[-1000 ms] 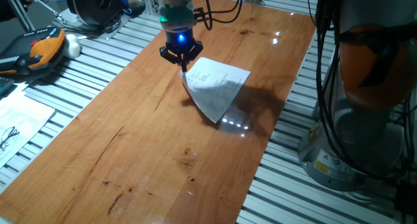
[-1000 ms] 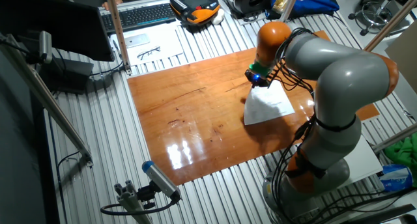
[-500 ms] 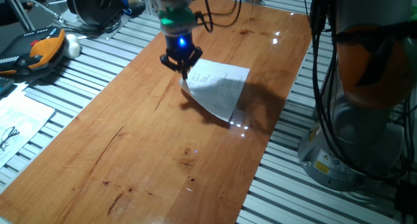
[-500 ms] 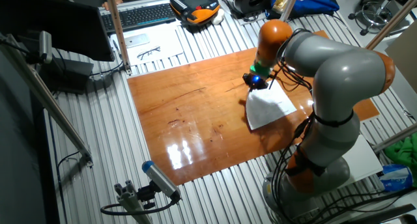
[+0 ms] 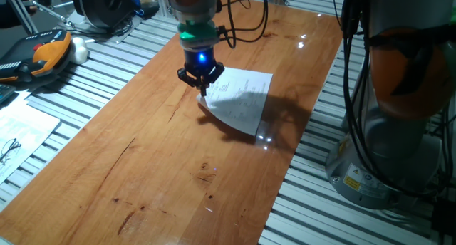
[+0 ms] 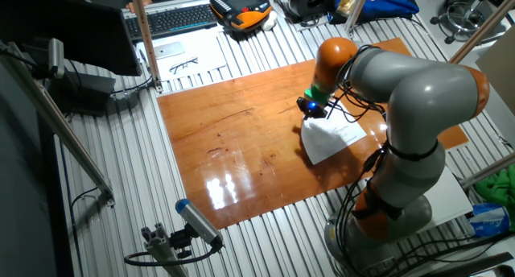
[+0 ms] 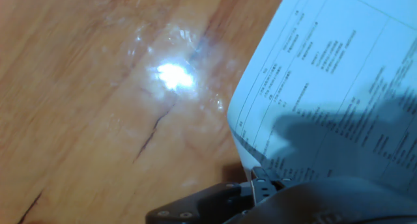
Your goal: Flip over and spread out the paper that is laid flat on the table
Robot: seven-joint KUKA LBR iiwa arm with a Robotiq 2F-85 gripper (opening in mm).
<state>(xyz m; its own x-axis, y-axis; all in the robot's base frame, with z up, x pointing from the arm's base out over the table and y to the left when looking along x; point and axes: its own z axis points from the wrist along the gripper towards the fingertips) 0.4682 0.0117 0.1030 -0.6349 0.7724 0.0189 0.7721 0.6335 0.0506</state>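
Note:
The paper (image 5: 239, 97) is a white sheet with columns of small dark text on the side facing up. It rests partly on the table (image 5: 157, 145), with its near-left corner lifted and curled. My gripper (image 5: 203, 88) is shut on that lifted corner, some way above the wood. In the other fixed view the paper (image 6: 330, 136) slopes down from the gripper (image 6: 310, 112) to the table. The hand view shows the printed paper (image 7: 326, 87) pinched at the fingertips (image 7: 264, 182) over the table (image 7: 98, 107).
A slatted silvery metal surface (image 5: 107, 53) surrounds the board. A printed sheet with glasses (image 5: 18, 134) lies at the left. An orange and black pendant (image 5: 43, 53) lies at the far left. The arm's base (image 5: 392, 131) stands at the right. A keyboard (image 6: 173, 19) lies beyond the board.
The gripper has moved a little toward the near side and lower with the paper's corner in it. The sheet is still curled up at that corner.

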